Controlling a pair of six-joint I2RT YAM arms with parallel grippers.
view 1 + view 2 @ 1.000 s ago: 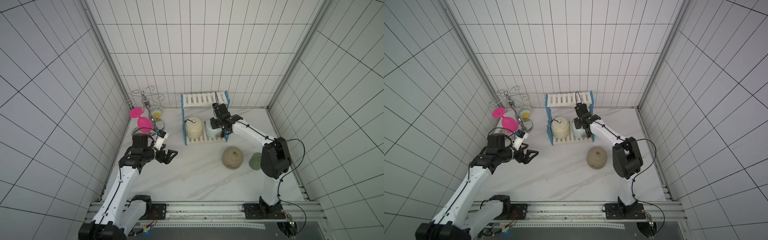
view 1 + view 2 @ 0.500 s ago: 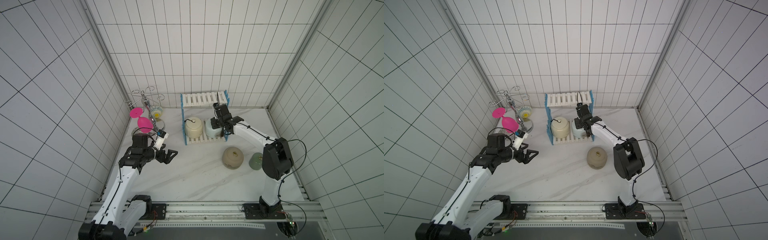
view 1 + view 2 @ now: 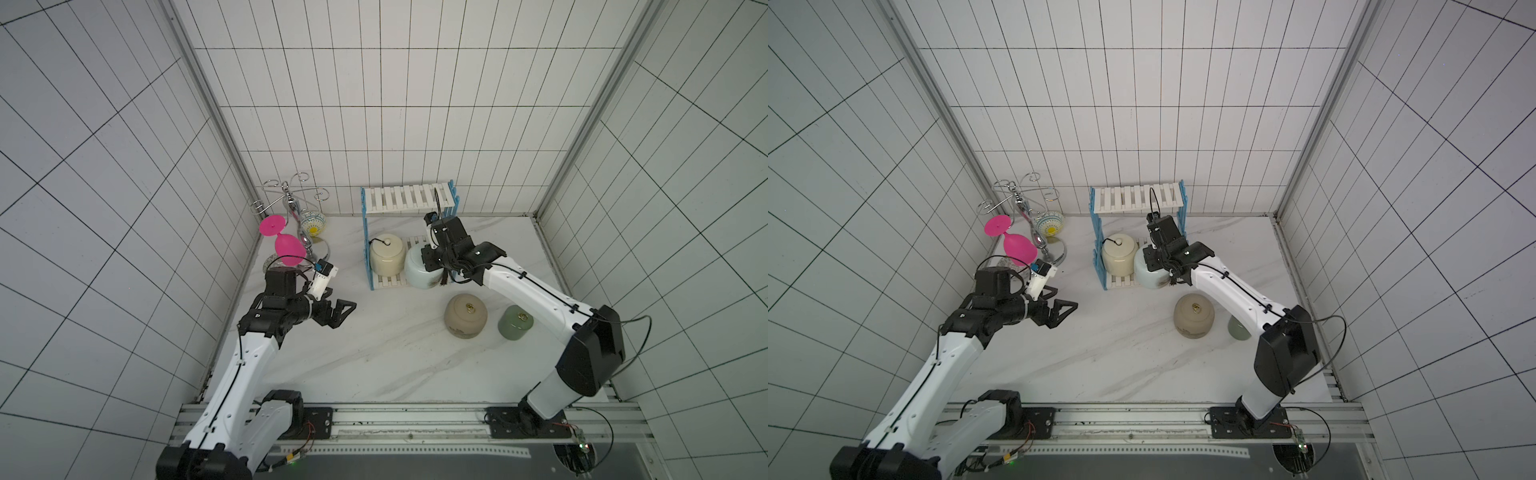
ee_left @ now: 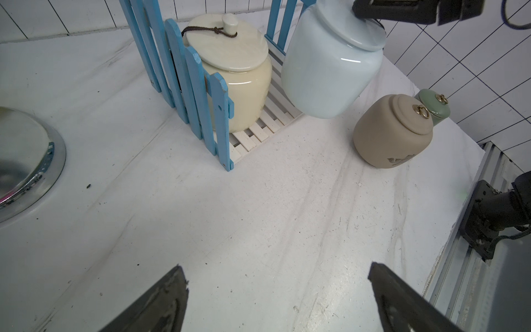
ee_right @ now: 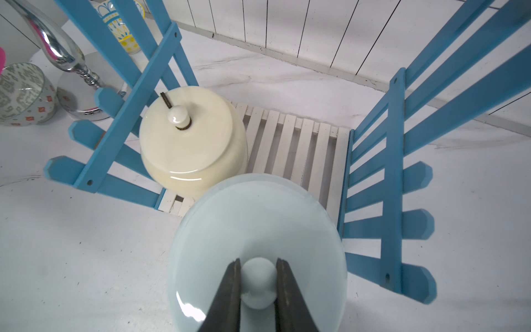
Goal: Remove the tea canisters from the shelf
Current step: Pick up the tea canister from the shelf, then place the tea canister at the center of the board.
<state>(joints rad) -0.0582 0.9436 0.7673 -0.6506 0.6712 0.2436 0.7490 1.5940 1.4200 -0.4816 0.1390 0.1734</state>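
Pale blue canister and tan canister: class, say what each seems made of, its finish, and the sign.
The pale blue canister: likely glazed ceramic, glossy; sharp white highlights on body and lid. The tan canister: likely ceramic too, matte; dull even surface, no glare. Its ring knob looks like gold-toned metal.

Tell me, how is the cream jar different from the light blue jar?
The cream jar is yellowish-white; the light blue jar is pale blue. The cream jar stands upright on the shelf's bottom slats; the light blue jar hangs tilted in the air. No end effector holds the cream jar; the right end effector pinches the light blue jar's lid knob. Both are shiny, round and have knobbed lids.
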